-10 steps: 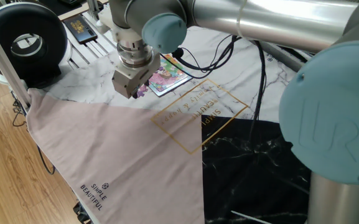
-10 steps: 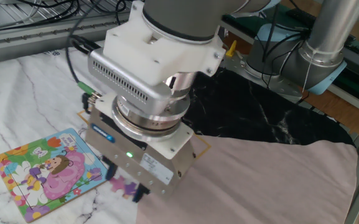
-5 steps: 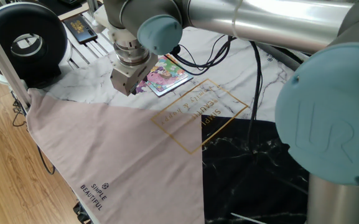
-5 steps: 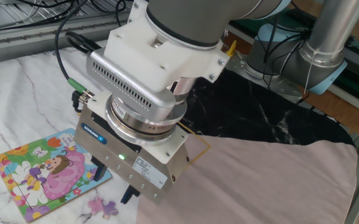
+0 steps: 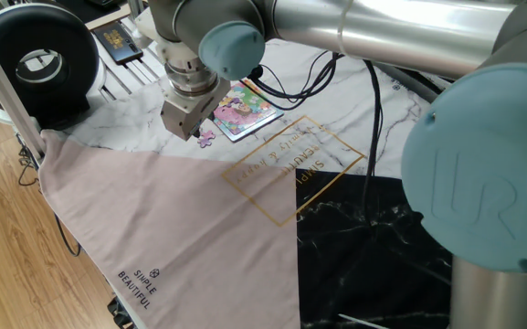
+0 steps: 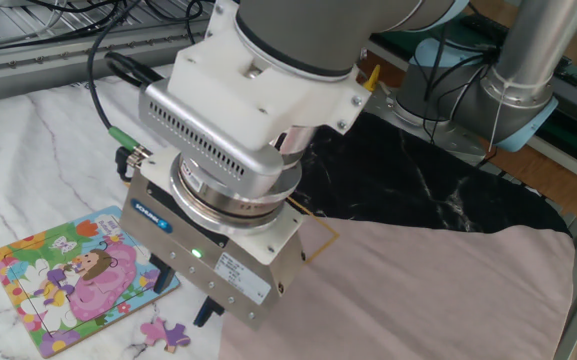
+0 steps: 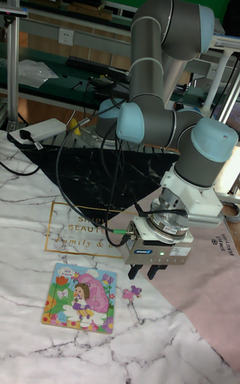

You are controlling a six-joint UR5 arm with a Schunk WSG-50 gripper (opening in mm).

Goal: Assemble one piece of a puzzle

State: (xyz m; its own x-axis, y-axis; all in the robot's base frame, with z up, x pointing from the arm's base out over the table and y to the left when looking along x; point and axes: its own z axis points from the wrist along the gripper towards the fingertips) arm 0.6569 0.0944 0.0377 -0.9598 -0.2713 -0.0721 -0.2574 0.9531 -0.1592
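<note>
The tall fixed view shows the gripper [image 7: 141, 272] low in the middle of the picture, pointing down at the white marble table [image 7: 27, 224]. Its two dark fingers [image 7: 135, 271] stand a little apart, and nothing is between them. The piece [image 7: 131, 293] is a tiny purple shape with knobs. It lies flat on the table just below the fingers and does not touch them. The puzzle [image 7: 80, 297] is at the lower left, just beside the piece. It shows a girl, pink and yellow colours, and a blue edge. Gold writing [image 7: 73, 228] on the table above it reads "BEAUTIFUL" and "family &", partly hidden by a cable.

In the other fixed view, the piece [image 6: 164, 333] sits at the bottom edge, between the puzzle [image 6: 75, 278] and a pink cloth [image 6: 428, 290]. A green light [image 6: 195, 253] glows on the gripper body. The small label there is too tiny to read.

In one fixed view, the cloth [image 5: 167, 238] fills the lower left, and "SIMPLE BEAUTIFUL" [image 5: 141, 281] is printed on it. The piece [image 5: 205, 138] lies by the gripper [image 5: 191, 133], next to the puzzle [image 5: 243, 108]. A black round thing [image 5: 35, 62] sits at the upper left.
</note>
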